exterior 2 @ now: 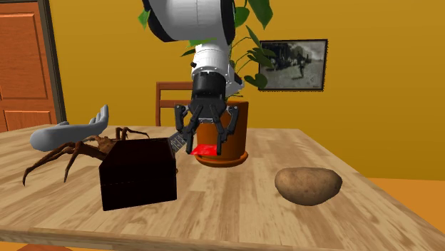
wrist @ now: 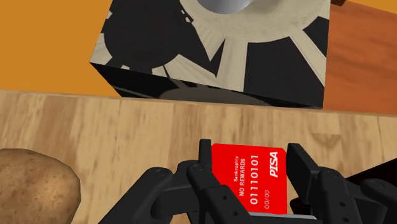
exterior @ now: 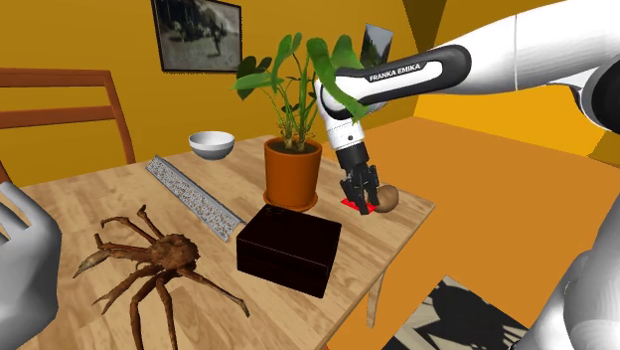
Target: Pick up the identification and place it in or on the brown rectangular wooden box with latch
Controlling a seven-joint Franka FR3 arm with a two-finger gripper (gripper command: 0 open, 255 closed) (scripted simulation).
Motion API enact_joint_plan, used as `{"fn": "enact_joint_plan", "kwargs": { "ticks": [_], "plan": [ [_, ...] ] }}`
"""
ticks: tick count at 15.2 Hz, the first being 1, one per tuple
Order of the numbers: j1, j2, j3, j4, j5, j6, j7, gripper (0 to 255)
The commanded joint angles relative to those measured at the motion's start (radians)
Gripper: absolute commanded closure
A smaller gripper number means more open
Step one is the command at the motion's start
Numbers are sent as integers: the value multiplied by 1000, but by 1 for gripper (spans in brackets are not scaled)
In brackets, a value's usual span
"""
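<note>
In the second exterior view, the dark box (exterior 2: 137, 175) sits at the left of the bench (exterior 2: 235, 207). Between it and the potato (exterior 2: 308, 185), the tool (exterior 2: 206, 146) clasps the card (wrist: 254, 175) by its edges. The card is red, with "01110101" and "PISA" printed in white.

The white arm (exterior: 477, 60) reaches in from the shoulder view's right, wrist bent straight down. The black claw (exterior: 363, 203) points down, fingers (wrist: 303, 167) clasping a red card (wrist: 254, 173).
</note>
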Motion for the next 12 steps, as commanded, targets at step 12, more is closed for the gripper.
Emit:
{"fn": "enact_joint_plan", "kwargs": {
  "ticks": [12],
  "plan": [
    [46, 50, 39, 193, 39, -138, 89, 255]
  ]
}}
